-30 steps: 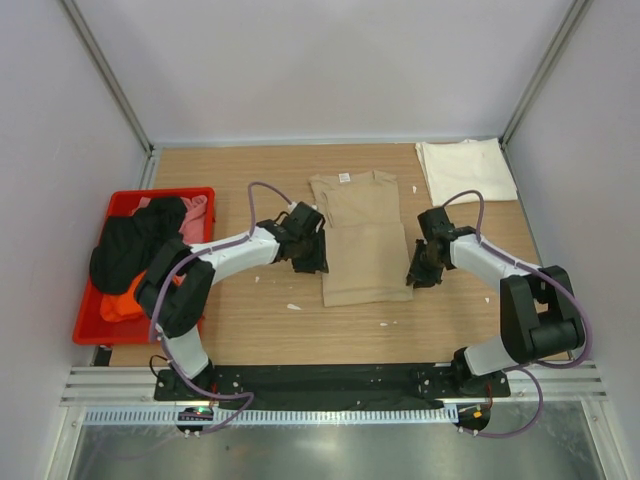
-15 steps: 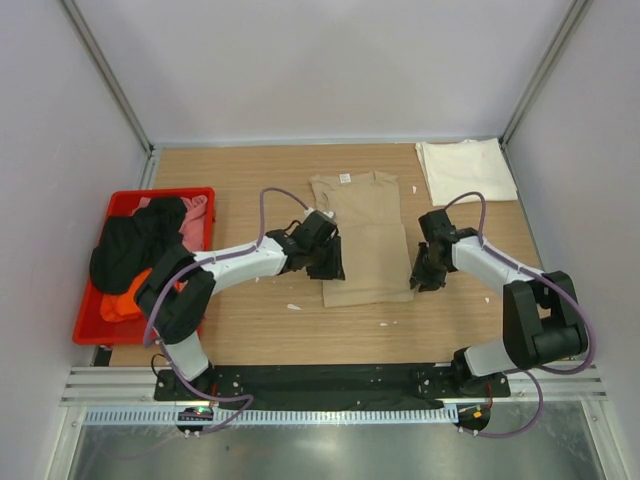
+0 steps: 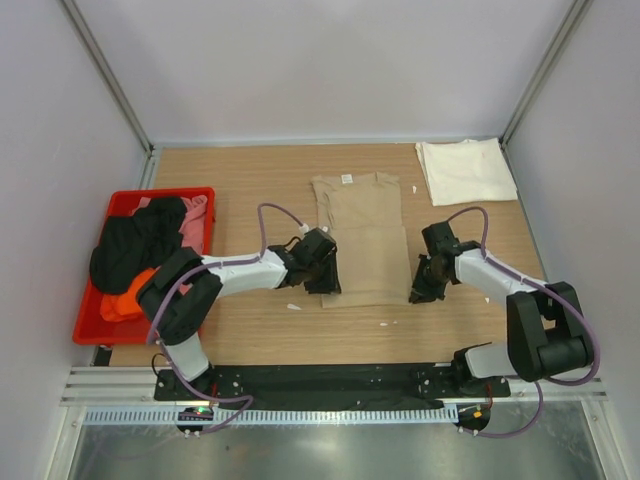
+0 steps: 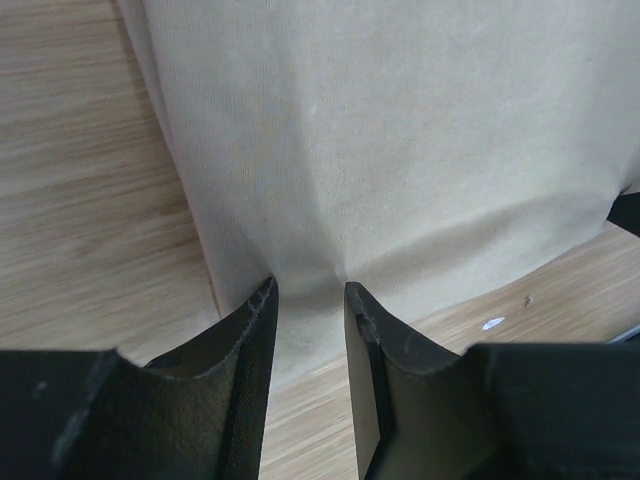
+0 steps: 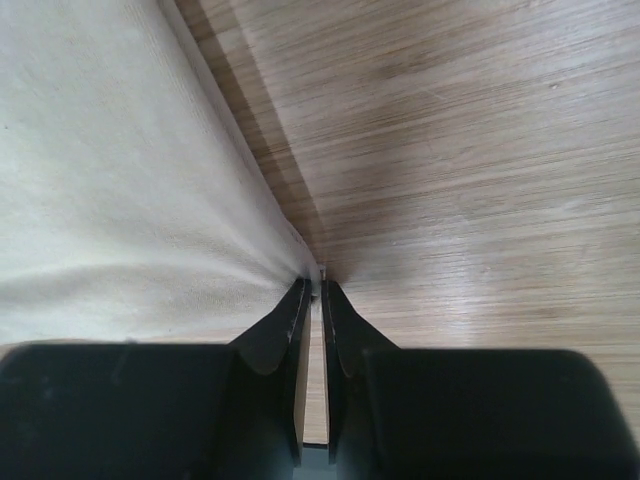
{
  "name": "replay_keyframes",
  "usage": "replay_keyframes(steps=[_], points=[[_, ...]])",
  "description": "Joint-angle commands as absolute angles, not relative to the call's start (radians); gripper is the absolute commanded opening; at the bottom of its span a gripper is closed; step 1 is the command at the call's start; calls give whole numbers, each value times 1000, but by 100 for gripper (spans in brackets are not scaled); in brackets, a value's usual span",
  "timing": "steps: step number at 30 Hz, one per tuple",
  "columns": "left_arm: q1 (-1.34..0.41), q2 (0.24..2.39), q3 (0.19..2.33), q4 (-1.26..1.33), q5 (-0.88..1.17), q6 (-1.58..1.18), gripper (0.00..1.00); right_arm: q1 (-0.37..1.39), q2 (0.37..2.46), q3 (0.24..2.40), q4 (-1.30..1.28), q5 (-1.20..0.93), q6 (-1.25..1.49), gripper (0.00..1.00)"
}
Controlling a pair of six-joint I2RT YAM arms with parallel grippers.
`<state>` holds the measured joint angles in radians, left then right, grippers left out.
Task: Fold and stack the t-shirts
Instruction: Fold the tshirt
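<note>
The tan t-shirt (image 3: 360,235) lies flat mid-table, neck away from me, sides folded in. My left gripper (image 3: 325,280) is at its near-left corner. In the left wrist view the tan t-shirt (image 4: 380,130) runs under that gripper (image 4: 310,290), whose jaws stand apart with the hem puckering between the tips. My right gripper (image 3: 418,293) is at the near-right corner. In the right wrist view its jaws (image 5: 311,284) are pinched on the edge of the tan t-shirt (image 5: 110,180). A folded cream-white t-shirt (image 3: 465,170) lies at the back right.
A red bin (image 3: 88,330) at the left holds a black t-shirt (image 3: 130,245), a pink one (image 3: 195,215) and an orange one (image 3: 125,300). Small white scraps (image 3: 293,306) lie on the wood near the hem. Pale walls close off three sides.
Both grippers have slid toward me along the tan t-shirt's sides to its near corners. The right jaws have closed on the edge; the left jaws have narrowed a little.
</note>
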<state>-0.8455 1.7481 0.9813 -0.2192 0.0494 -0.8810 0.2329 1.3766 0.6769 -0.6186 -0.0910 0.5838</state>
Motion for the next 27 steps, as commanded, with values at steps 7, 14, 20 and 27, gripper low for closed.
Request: replay_keyframes(steps=[7,14,20,27], points=[[-885,1628,810,-324,-104,-923,36,248,1263,644,-656,-87,644,23],[-899,1476,773,-359,-118,-933,43,250,1216,742,-690,-130,637,29],[-890,1422,890,-484,-143,-842,52,249,1357,899,-621,-181,551,33],[-812,1359,835,-460,-36,-799,56,247,1532,1002,-522,-238,471,37]])
